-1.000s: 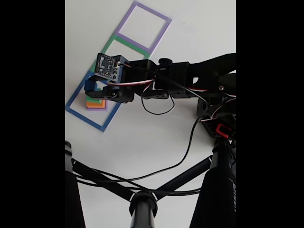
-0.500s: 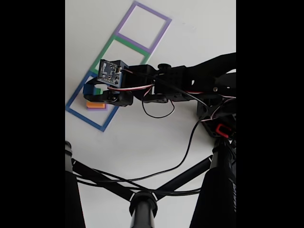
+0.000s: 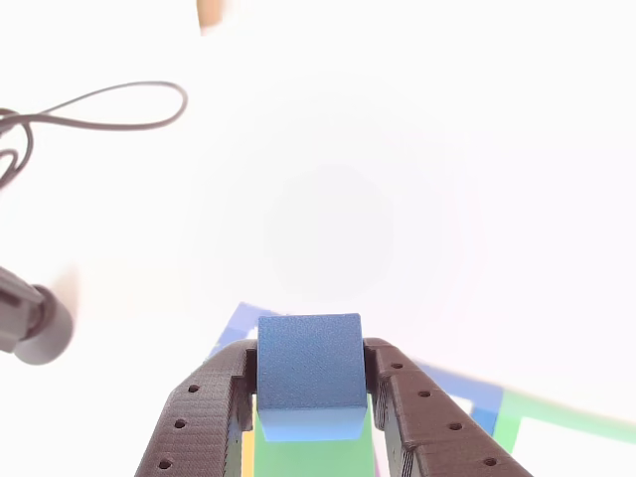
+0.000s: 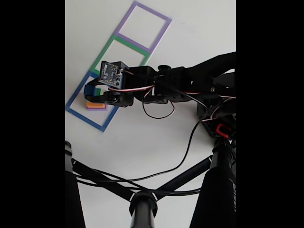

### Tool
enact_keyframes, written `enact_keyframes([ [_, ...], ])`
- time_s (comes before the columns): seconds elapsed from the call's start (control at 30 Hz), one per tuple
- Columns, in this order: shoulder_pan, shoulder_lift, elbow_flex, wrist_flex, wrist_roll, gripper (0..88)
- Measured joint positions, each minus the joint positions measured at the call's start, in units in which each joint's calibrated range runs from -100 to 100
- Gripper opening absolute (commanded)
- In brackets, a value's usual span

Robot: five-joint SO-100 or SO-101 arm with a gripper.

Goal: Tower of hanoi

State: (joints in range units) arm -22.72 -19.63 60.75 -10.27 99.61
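My gripper (image 3: 310,360) is shut on a matte blue cube (image 3: 308,373), its two black fingers (image 3: 204,402) pressing the cube's sides. Right beneath the blue cube lies a green cube (image 3: 313,455). In the fixed view the gripper (image 4: 91,90) holds the blue cube (image 4: 88,89) above the blue square outline (image 4: 88,119). An orange cube (image 4: 95,103) on a purple one (image 4: 97,109) sits inside that outline, just below the gripper in the picture. Whether the blue cube touches the green one I cannot tell.
A green square outline (image 4: 108,48) and a purple square outline (image 4: 161,33) continue the strip toward the top. Black stand legs (image 4: 142,204) and cables (image 4: 164,173) cross the bottom of the fixed view. A cable loop (image 3: 119,107) lies at the far left.
The gripper has stayed in about the same place with the blue cube. The orange and purple stack still shows below it.
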Motion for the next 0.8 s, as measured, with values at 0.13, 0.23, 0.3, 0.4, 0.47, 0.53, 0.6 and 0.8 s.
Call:
enact_keyframes([
  [0.13,-0.08,1.1,0.0,-0.64,0.0,1.1],
  [0.23,-0.08,1.35,0.35,-1.04,0.0,1.1],
  [0.3,-0.08,1.52,0.87,-1.28,0.0,1.1],
  [0.4,-0.08,1.52,1.31,-1.36,0.0,1.3],
  [0.47,-0.08,1.6,1.57,-1.61,0.0,1.8],
  [0.53,-0.08,1.52,1.57,-2.41,0.0,2.6],
  [0.6,-0.08,2.45,1.57,-3.29,0.0,3.2],
  [0.8,-0.08,4.81,1.57,-5.78,0.39,8.1],
])
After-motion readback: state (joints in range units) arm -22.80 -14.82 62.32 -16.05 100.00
